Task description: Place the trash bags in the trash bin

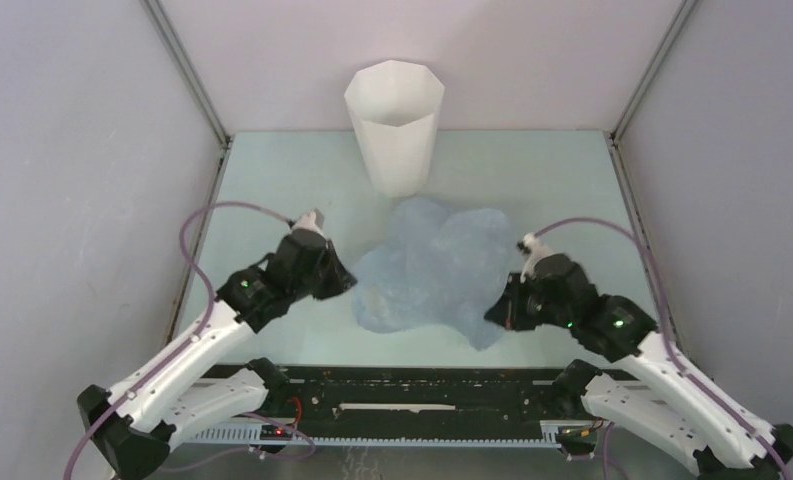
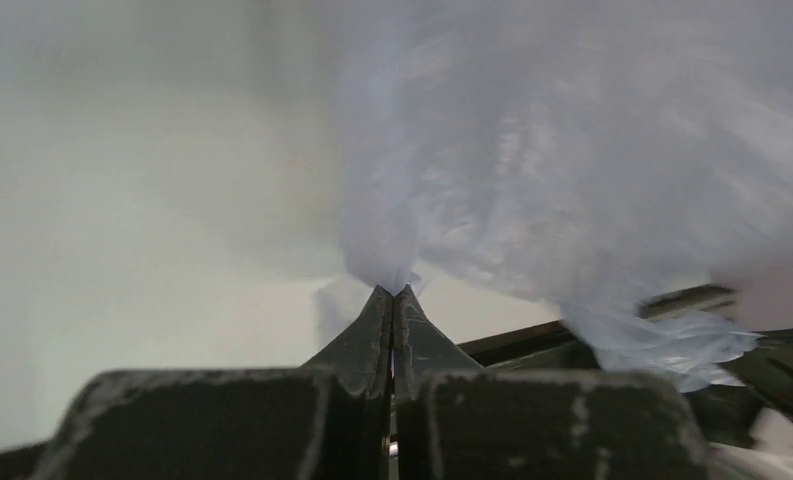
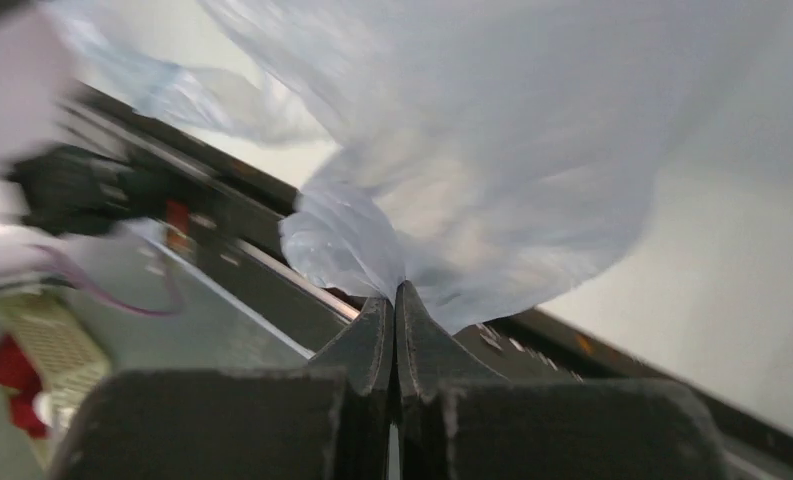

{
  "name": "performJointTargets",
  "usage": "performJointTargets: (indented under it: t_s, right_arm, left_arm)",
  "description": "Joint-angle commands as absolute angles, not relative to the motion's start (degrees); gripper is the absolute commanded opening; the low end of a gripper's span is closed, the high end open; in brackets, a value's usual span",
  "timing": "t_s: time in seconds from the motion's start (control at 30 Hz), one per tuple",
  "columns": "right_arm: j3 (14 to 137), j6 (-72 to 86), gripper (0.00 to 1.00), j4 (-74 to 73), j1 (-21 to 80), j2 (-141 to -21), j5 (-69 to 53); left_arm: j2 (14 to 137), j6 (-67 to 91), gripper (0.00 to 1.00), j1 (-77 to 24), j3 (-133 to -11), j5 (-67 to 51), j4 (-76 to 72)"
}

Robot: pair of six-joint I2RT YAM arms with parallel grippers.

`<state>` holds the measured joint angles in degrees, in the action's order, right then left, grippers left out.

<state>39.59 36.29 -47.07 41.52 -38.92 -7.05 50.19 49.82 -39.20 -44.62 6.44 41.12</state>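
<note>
A pale green table [image 1: 572, 170] sits inside a grey-walled enclosure. The white trash bin [image 1: 394, 125] stands upright at the far edge, centred, with its mouth open. The pale-blue trash bag [image 1: 437, 265] is spread between the two arms in front of the bin, its far edge near the bin's base. The left gripper [image 1: 344, 282] is clamped on the bag's left edge, with film pinched at the jaw tips. The right gripper [image 1: 492, 312] is likewise clenched on the bag's near right corner. In both wrist views, which are blurred, the film rises from the pinch.
</note>
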Motion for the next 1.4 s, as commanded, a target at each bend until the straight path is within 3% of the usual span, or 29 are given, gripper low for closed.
performJointTargets:
  t_s: [0.0, 0.2, 0.4, 0.53, 0.6, 0.73, 0.87, 1.03, 1.27, 1.37]
  right_arm:
    - [56.6, 32.5, 0.0, -44.9, 38.5, -41.1, -4.1]
    - [69.1, 29.9, 0.0, -49.1, 36.7, -43.2, -1.1]
    - [67.9, 31.4, 0.0, -51.5, 36.7, -36.5, 5.8]
    - [67.3, 31.3, 0.0, -54.6, 36.5, -33.5, 9.5]
    - [67.0, 31.3, 0.0, -56.4, 36.5, -32.5, 11.1]
    - [67.0, 32.5, 0.0, -59.9, 36.4, -30.9, 13.4]
    - [67.0, 35.0, 0.0, -63.1, 36.3, -28.4, 14.5]
    - [66.9, 36.1, 0.0, -64.7, 36.3, -26.8, 13.8]
    - [66.8, 35.7, 0.0, -64.5, 36.3, -26.2, 13.4]
    - [66.8, 35.4, 0.0, -63.8, 36.3, -26.6, 13.2]
  left_arm:
    - [54.2, 43.9, 0.0, -39.1, -65.4, 7.1, 37.7]
    - [60.5, 40.1, 0.0, -39.1, -79.0, 3.8, 37.9]
    - [60.3, 40.0, 0.01, -39.2, -75.9, 0.5, 36.2]
    - [59.9, 40.2, 0.08, -39.2, -74.7, -3.6, 34.5]
    - [60.5, 39.8, 0.21, -39.2, -75.1, -6.2, 33.7]
    - [60.8, 37.4, 0.65, -39.2, -76.6, -6.5, 33.6]
    - [59.6, 36.7, 0.89, -38.9, -77.9, 0.6, 34.1]
    - [63.4, 39.7, 0.91, -35.8, -81.2, 6.1, 34.2]
    - [72.8, 50.0, 0.91, -26.9, -84.2, 1.4, 28.6]
    - [77.2, 51.6, 0.91, -25.6, -86.4, 6.2, 25.4]
